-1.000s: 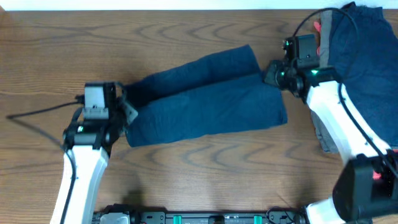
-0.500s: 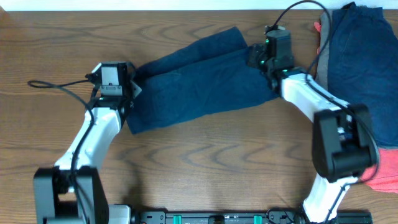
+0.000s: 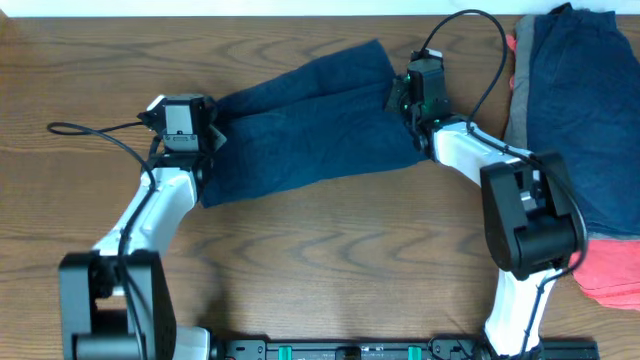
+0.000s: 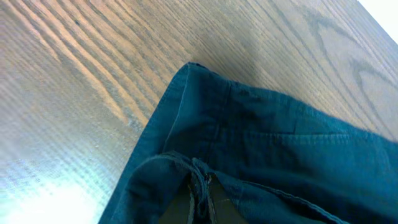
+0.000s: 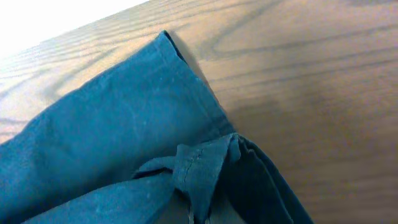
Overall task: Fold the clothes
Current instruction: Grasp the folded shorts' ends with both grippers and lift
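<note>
The left gripper (image 3: 209,144) and right gripper (image 3: 398,98) each appear clamped on a bunched end of the navy shorts (image 3: 300,130) lying stretched across the worktop (image 3: 320,260), so both should probably lift evenly, with the cloth taut, for a flat fold.

Left gripper (image 3: 207,152), right gripper (image 3: 398,97): jaw state hidden, tips buried in bunched shorts (image 3: 300,125). Clothes pile (image 3: 570,110) cut by right edge.

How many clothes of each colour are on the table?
Navy: 2, the shorts and a navy piece
Grey: 1, a grey piece
Coral-red: 1, a coral-red piece
Total: 4 that show
</note>
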Robot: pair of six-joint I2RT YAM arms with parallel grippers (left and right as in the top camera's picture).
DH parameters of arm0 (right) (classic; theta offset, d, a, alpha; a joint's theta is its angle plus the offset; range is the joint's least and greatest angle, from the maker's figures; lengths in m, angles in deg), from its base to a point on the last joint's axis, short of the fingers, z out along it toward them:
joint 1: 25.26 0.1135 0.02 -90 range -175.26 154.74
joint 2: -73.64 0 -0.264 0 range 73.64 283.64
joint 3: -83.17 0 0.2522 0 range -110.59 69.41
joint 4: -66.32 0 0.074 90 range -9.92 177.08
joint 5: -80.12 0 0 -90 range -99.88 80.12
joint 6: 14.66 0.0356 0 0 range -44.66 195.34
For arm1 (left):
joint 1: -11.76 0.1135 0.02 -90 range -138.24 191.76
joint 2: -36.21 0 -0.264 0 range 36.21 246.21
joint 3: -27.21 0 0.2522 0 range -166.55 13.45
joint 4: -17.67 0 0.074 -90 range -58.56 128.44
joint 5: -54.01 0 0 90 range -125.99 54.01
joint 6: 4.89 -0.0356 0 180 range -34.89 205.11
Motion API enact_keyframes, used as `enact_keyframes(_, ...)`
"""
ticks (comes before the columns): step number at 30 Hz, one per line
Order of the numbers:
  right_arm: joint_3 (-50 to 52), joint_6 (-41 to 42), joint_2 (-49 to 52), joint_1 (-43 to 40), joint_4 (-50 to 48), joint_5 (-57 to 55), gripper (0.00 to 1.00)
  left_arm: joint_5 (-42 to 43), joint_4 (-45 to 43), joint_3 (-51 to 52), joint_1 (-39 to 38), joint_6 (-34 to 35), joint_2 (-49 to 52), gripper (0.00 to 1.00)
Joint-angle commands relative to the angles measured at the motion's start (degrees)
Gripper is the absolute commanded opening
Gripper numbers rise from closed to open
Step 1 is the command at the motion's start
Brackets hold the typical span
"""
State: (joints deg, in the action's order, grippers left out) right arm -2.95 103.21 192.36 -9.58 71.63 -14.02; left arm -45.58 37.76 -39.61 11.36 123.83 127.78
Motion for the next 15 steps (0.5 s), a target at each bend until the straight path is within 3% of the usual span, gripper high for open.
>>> enact_keyframes(1, -0.74, -3.63, -8.46, -0.13, 3.78, -2.93, 0.01, -3.1, 2.03, -0.11, 0.68, -3.26, -6.4, 0.06)
enact_keyframes(6, -0.74, -8.92, -21.42, -0.15, 17.59, -2.95, 0.01, -2.86, 9.51, -0.11, 0.59, -7.08, -18.01, 0.06)
enact_keyframes(15, -0.74, -11.67, -37.55, -0.2, 35.93, -3.15, 0.01, -2.84, 21.27, -0.11, 0.57, -7.45, -35.41, 0.06)
